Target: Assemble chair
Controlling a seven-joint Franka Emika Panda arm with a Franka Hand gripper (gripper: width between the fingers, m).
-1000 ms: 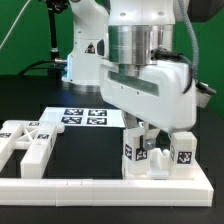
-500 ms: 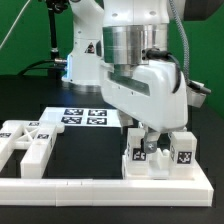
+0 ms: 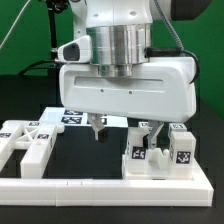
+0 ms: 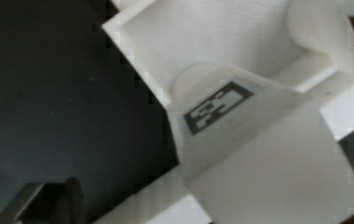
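The joined chair parts [image 3: 155, 150], white posts with black-and-white tags, stand at the exterior view's right against the front rail. My gripper [image 3: 120, 127] hangs astride the left post, turned broadside to the camera. Its fingers are spread apart, with that post between them. One fingertip [image 3: 97, 125] is over the black table and the other is next to the posts. In the wrist view a white tagged post [image 4: 218, 103] fills most of the picture, and one dark finger [image 4: 53, 200] shows at the edge. A loose X-braced panel [image 3: 30, 140] lies at the left.
The long white L-shaped rail [image 3: 100, 186] runs along the front. The marker board [image 3: 80, 116] lies behind the gripper. The robot's base [image 3: 88, 55] stands at the back. Black table [image 3: 85, 155] lies between the panel and the posts.
The hand has turned about its vertical axis to face the camera broadside and shifted to the exterior view's left, astride the left post. Its fingers now stand apart.
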